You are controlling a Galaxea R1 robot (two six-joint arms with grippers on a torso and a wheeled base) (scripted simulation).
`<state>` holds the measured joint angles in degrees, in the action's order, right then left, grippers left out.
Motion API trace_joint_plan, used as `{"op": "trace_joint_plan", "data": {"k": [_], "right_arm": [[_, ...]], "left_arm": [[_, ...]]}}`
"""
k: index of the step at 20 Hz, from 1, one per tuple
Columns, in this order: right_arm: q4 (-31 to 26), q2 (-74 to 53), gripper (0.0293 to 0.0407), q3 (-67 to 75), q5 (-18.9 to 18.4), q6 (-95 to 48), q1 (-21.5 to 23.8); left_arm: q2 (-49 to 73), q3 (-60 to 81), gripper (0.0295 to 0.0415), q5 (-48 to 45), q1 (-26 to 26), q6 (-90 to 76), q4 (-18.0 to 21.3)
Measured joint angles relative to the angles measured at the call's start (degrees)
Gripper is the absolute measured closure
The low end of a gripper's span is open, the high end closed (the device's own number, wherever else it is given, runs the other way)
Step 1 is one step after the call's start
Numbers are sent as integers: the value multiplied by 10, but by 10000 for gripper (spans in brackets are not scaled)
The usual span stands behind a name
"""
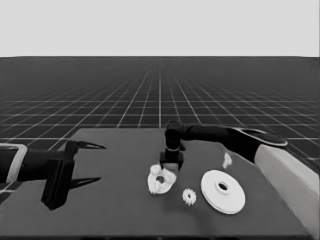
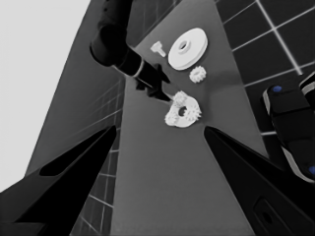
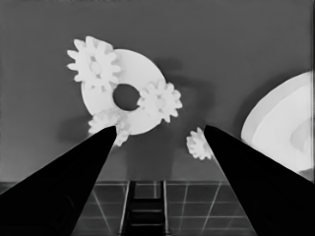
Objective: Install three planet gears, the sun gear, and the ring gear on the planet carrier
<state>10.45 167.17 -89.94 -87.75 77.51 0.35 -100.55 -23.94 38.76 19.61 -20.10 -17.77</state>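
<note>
White smaller round part (image 1: pixel 161 181), mid-desk, bearing three planet gears (image 3: pixel 93 63) around its hole. Fourth gear (image 1: pixel 189 196) loose toward near edge, between smaller part and larger round part (image 1: pixel 223 191). Thin white piece (image 1: pixel 227 160) beyond larger part. Right pincer (image 1: pixel 170 161) released, empty, hovering just behind smaller part; loose gear nearer-right of it. Left pincer (image 1: pixel 89 164) released, parked at left end. No markings legible.

three gears (image 3: pixel 125 98) on smaller round part (image 1: pixel 161 180) | fourth gear (image 1: pixel 189 196) beside | larger round part (image 1: pixel 223 191) right
</note>
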Motion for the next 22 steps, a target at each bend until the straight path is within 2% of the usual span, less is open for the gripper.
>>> {"op": "trace_joint_plan", "data": {"k": [2, 3, 5, 12, 13, 15, 17, 22], "right_arm": [[-1, 0, 315, 0, 0, 0, 1], [5, -76, 315, 140, -10, 60, -2], [8, -150, 315, 248, -17, 97, -5], [9, -184, 315, 295, -19, 109, -6], [68, -181, 315, 276, -15, 95, -60], [119, -174, 315, 245, -3, 73, -117], [135, -170, 315, 231, 4, 64, -134], [143, -169, 315, 223, 7, 60, -141]], "left_arm": [[0, 0, 326, 0, 0, 0, 0], [0, 0, 326, 0, 0, 0, 0], [0, 0, 326, 0, 0, 0, 0], [0, 0, 326, 0, 0, 0, 0], [0, 0, 326, 0, 0, 0, 0], [0, 0, 326, 0, 0, 0, 0], [0, 0, 326, 0, 0, 0, 0], [0, 0, 326, 0, 0, 0, 0]]}}
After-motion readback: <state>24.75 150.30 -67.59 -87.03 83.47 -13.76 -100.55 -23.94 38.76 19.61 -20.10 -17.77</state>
